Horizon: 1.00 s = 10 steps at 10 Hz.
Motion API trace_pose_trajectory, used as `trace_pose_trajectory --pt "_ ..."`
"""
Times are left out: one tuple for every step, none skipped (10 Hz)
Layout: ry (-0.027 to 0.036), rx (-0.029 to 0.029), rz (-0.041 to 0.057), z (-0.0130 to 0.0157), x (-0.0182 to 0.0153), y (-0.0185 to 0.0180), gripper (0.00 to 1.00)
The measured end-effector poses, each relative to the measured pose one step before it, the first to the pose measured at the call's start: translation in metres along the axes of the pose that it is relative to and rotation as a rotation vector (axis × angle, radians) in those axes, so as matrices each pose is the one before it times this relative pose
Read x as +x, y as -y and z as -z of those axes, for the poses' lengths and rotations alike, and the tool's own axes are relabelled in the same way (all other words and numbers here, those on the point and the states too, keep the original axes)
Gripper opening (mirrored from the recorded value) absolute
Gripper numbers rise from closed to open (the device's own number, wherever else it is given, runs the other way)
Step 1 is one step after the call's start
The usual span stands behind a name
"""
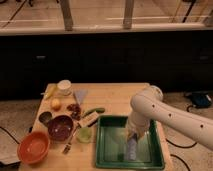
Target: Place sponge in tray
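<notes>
The dark-green tray (111,142) lies at the front right of the wooden table. My white arm reaches down into it from the right. The gripper (133,138) hangs over the tray's middle. The pale blue-grey sponge (132,149) stands on end directly beneath it, gripped at its top, with its lower end close to the tray's glossy bottom. I cannot tell whether that end touches the bottom.
Left of the tray are a small green cup (84,134), a beige block (90,119), a purple bowl (60,127), an orange bowl (34,147) and a fork (67,146). Further back sit a pale blue triangular piece (80,95), a white cup (64,87) and fruit.
</notes>
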Motion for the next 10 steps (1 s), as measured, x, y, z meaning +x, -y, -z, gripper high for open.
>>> trace_pose_trajectory --pt "-0.00014 -0.00009 0.00815 0.00021 -0.00012 0.00010 0.35" --pt "0.00003 -0.00012 0.00475 0.00012 -0.00002 -0.00007 0.35" --pt "-0.00016 0.00003 0.00128 0.00007 0.00003 -0.00017 0.35" --pt "0.00001 -0.00003 0.00464 0.00008 -0.00003 0.00022 0.35" --pt "-0.00054 0.00045 0.00352 0.00042 0.00008 0.00016 0.35" --pt "-0.00042 0.00002 0.00276 0.00044 0.00002 0.00000 0.35" --pt "0.00017 -0.00020 0.00535 -0.00013 -0.00018 -0.00011 0.35" --pt "-0.00071 0.00028 0.00869 0.00022 -0.00002 0.00039 0.35" --pt "-0.00018 -0.00037 0.00817 -0.00004 -0.00004 -0.00005 0.35" --pt "0.00009 -0.00001 0.00474 -0.00013 -0.00003 -0.00009 0.35"
